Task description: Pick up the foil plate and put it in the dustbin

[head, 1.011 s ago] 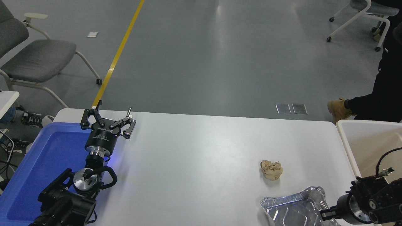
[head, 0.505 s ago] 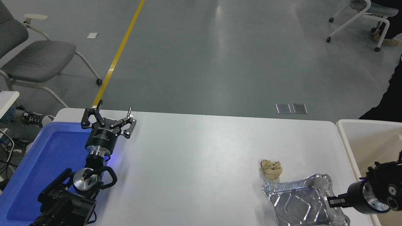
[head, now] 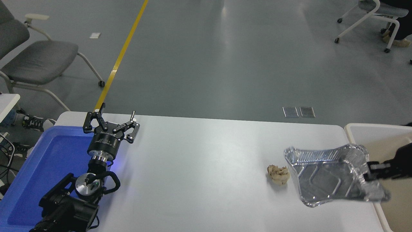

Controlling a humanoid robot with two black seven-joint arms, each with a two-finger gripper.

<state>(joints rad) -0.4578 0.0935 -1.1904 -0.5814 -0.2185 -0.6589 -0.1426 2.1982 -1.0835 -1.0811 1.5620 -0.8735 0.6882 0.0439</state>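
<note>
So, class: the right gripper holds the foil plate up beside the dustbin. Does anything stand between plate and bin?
Nothing visible does. The foil plate, pinched at its right edge by the right gripper, already overlaps the dustbin rim; the paper wad lies on the other side.

We see the foil plate (head: 328, 178), earlier low beside the table's near edge, now raised by the right gripper (head: 370, 170) and carried toward the dustbin (head: 351, 129).

Grey floor (head: 225, 58) with yellow line (head: 120, 56); grey chair (head: 30, 61) left.
</note>
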